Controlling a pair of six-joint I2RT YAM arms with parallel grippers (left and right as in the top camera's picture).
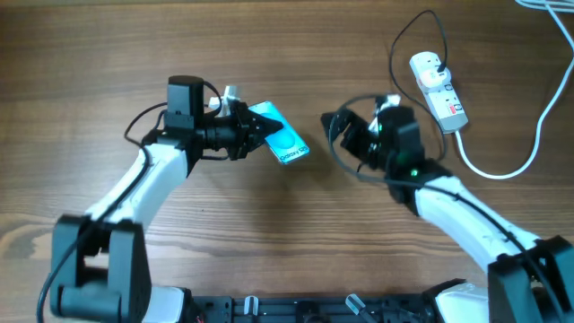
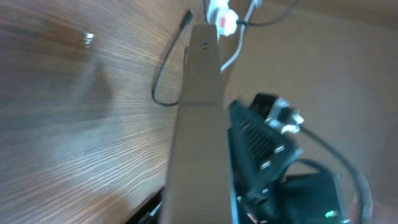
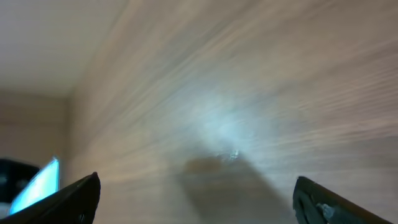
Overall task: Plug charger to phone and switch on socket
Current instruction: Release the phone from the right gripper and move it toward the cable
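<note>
The wooden table (image 1: 81, 63) fills the overhead view. Its broadest bare stretch runs from 9 to 11 o'clock, with another strip of bare wood at 6 o'clock between the two arm bases. In the right wrist view the table's edge meets a pale wall at upper left.

The left arm (image 1: 148, 184) rises from 7 o'clock and the right arm (image 1: 466, 211) from 5 o'clock. Their wrists face each other just above centre, with a gap of bare wood between them.

The socket (image 1: 441, 91) lies at 2 o'clock, slanted, near the far edge. Its thick white lead (image 1: 529, 144) sweeps out toward 3 o'clock and leaves the frame at the top right corner.

The charger (image 1: 395, 47) has its white adapter seated in the socket's far end. The thin black cable arcs toward 12 o'clock, then drops toward the right wrist. Whether it touches that wrist cannot be told.

The left gripper (image 1: 254, 128) is pinched on one end of the phone (image 1: 285, 141). The phone is held off the wood, its teal screen tilted and its free end pointing toward 4 o'clock.

The right gripper (image 1: 337, 133) sits just beside the phone's free end, apart from it. Its fingers (image 3: 78, 198) are spread wide with only blurred wood between them.
</note>
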